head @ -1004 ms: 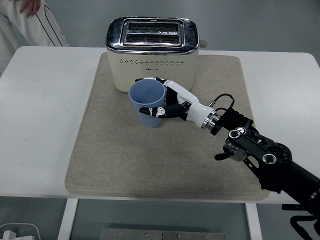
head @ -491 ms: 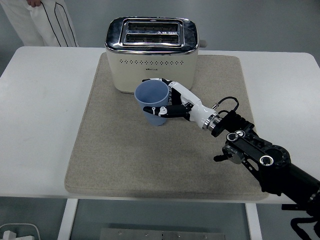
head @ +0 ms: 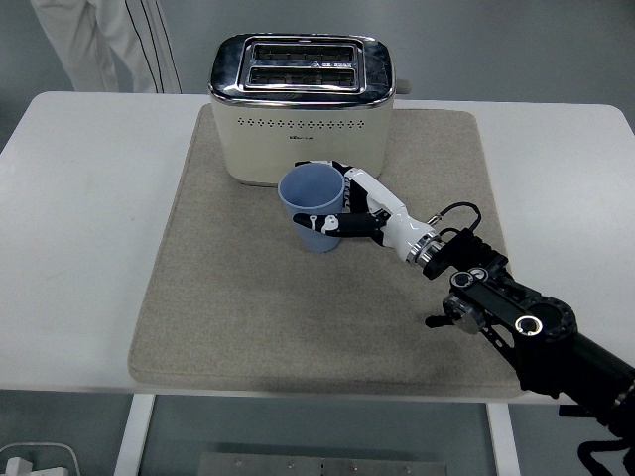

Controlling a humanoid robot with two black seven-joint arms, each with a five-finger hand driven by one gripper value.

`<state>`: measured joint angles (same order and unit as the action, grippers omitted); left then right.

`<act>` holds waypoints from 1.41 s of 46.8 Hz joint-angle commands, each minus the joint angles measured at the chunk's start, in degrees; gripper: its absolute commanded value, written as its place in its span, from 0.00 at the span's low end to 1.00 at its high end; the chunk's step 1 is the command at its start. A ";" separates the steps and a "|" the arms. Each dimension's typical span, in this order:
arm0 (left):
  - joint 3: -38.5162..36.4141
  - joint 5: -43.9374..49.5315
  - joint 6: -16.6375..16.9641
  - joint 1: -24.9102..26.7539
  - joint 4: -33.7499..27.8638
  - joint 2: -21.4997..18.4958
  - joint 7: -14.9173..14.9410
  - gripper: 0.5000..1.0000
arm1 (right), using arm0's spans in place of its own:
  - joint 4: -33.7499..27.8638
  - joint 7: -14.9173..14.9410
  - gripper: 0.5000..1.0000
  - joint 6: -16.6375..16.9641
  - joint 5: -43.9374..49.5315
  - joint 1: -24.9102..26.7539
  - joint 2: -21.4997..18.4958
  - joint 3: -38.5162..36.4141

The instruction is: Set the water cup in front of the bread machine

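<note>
Gripping the water cup in your right hand, you are holding it upright with its open mouth facing up, the fingers curling around the cup's right side and the thumb pressing across the lower front of its blue wall. You are keeping the cup just in front of the bread machine, at the near face of its cream body and a little toward that face's right half; whether the cup's base is resting on the mat or hanging just above it cannot be told from this view. You are reaching in with the right arm from the table's near right corner, its black links lying over the mat's near right part and its white wrist pointing toward the far left. You are working over a beige mat that is covering the middle of the white table, and the bread machine is standing at the mat's far edge, its chrome top and two slots facing up and a lever knob sticking out on its right end. You are sharing the scene with a person in white clothing with a dark stripe, who is standing beyond the table's far left corner, only partly inside the picture.
</note>
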<state>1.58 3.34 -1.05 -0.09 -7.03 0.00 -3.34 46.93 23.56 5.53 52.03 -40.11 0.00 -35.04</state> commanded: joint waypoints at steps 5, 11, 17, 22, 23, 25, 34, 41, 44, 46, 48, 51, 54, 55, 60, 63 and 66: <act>0.00 0.00 0.00 0.00 0.00 0.00 0.00 1.00 | 0.00 0.08 0.72 0.01 -0.17 0.12 0.00 -0.03; 0.00 0.00 0.00 0.00 0.00 0.00 0.00 1.00 | 0.00 0.08 0.80 0.01 -0.52 0.12 0.00 -0.12; 0.00 0.00 0.00 0.00 0.00 0.00 0.00 1.00 | 0.09 0.08 0.84 0.01 -0.61 0.20 0.00 -0.29; 0.00 0.00 0.00 0.00 0.00 0.00 0.00 1.00 | 0.00 0.08 0.85 0.01 -0.61 0.29 0.00 -0.29; 0.00 0.00 0.00 0.00 0.00 0.00 0.00 1.00 | 0.00 0.08 0.85 0.18 -0.61 0.29 0.00 -0.29; 0.00 0.00 0.00 0.00 0.00 0.00 0.00 1.00 | 0.00 0.08 0.85 0.18 -0.61 0.20 0.00 -0.29; 0.00 0.00 0.00 0.00 0.00 0.00 0.00 1.00 | 0.09 0.08 0.85 0.62 -0.61 0.29 0.00 -0.29; 0.00 0.00 0.00 0.00 0.00 0.00 0.00 1.00 | 0.09 0.17 0.85 0.71 -0.61 0.38 0.00 -0.38; 0.00 0.00 0.00 0.00 0.00 0.00 0.00 1.00 | 0.09 0.34 0.85 0.71 -0.61 0.38 0.00 -0.38; 0.00 0.00 0.00 0.00 0.00 0.00 0.00 1.00 | 0.09 0.43 0.85 0.71 -0.61 0.29 0.00 -0.38; 0.00 0.00 0.00 0.00 0.00 0.00 0.00 1.00 | 0.09 0.43 0.85 0.80 -0.61 0.29 0.00 -0.38; 0.00 0.00 0.00 0.00 0.00 0.00 0.00 1.00 | 0.27 0.52 0.86 0.80 -0.61 0.38 0.00 -0.38; 0.00 0.00 0.00 0.00 0.00 0.00 0.00 1.00 | 0.27 0.61 0.86 0.88 -0.61 0.38 0.00 -0.38; 0.00 0.00 0.00 0.00 0.00 0.00 0.00 1.00 | 0.27 0.61 0.86 0.88 -0.61 0.38 0.00 -0.38; 0.00 0.00 0.00 0.00 0.00 0.00 0.00 1.00 | 0.27 0.70 0.86 1.59 -0.61 0.38 0.00 -0.47; 0.00 0.00 0.00 0.00 0.00 0.00 0.00 1.00 | 0.27 0.70 0.86 2.20 -0.61 0.47 0.00 -0.73; 0.00 0.00 0.00 0.00 0.00 0.00 0.00 1.00 | 0.27 0.70 0.86 2.38 -0.61 0.47 0.00 -0.73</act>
<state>1.58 3.34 -1.05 -0.09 -7.03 0.00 -3.34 47.24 24.26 7.68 51.41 -39.66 0.00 -35.72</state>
